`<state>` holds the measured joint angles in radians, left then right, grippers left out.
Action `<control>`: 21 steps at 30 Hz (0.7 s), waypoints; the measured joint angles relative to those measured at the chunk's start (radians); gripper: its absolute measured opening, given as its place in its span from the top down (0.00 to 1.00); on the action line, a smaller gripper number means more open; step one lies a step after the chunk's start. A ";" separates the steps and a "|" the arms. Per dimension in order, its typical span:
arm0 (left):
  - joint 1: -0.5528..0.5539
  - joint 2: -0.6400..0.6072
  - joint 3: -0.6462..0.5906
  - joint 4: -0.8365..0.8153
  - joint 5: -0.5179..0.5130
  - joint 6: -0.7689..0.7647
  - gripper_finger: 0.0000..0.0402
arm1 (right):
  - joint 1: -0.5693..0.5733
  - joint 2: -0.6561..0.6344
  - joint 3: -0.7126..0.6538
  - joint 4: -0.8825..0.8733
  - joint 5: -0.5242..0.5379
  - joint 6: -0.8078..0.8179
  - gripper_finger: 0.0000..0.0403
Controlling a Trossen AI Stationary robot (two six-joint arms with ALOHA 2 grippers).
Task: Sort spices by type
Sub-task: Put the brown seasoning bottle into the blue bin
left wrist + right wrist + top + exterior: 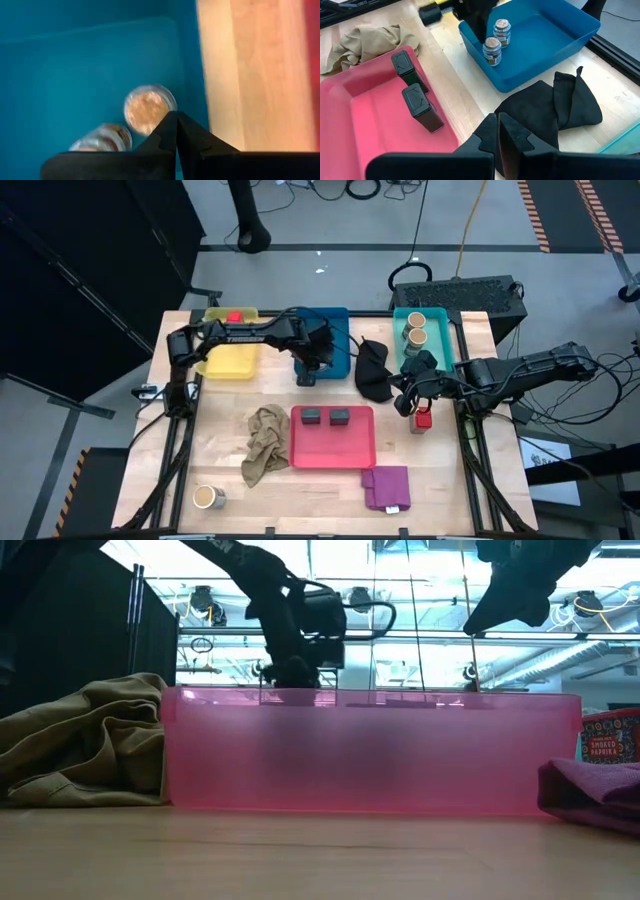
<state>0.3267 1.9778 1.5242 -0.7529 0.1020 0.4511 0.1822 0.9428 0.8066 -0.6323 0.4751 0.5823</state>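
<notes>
Two small round spice jars (149, 108) (102, 140) stand upright on the floor of the blue tray (345, 350). My left gripper (176, 120) is shut and points down into that tray, right beside the nearer jar (493, 51). Two dark grey tins (312, 416) (339, 416) stand in the pink tray (332, 455). A red cube (232, 315) sits in the yellow tray (228, 362). Two tan jars (417, 320) (415, 336) stand in the green tray (447, 340). My right gripper (497, 122) hangs shut and empty over the table, beside another red cube (422, 418). My left gripper comes from above, and its shut fingertips (170, 127) stand at the rim of the nearer jar's lid (160, 117). Nothing is between the fingers. Whether they touch the jar, I cannot tell.
A black cloth (373, 368) lies between the blue and green trays. There is a beige cloth (262, 442) left of the pink tray and a purple cloth (388, 486) at its near right corner. One tan jar (208, 497) stands alone near the table's near left corner.
</notes>
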 joint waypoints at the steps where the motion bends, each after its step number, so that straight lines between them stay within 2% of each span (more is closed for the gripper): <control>1: 0.000 0.005 0.000 0.006 0.000 0.000 0.98 | 0.000 0.000 0.000 0.000 0.000 -0.001 1.00; 6: 0.000 0.019 0.000 0.016 -0.003 0.000 0.98 | 0.000 0.000 0.000 0.000 0.000 -0.012 1.00; 15: 0.008 0.031 0.000 0.128 -0.128 -0.025 0.98 | 0.000 0.000 0.000 0.000 0.000 -0.019 1.00; 21: 0.024 0.035 0.000 0.160 -0.149 -0.046 0.98 | 0.000 0.000 0.000 -0.001 0.000 -0.020 1.00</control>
<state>0.3512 2.0129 1.5242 -0.5926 -0.0471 0.4056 0.1822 0.9428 0.8066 -0.6331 0.4751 0.5619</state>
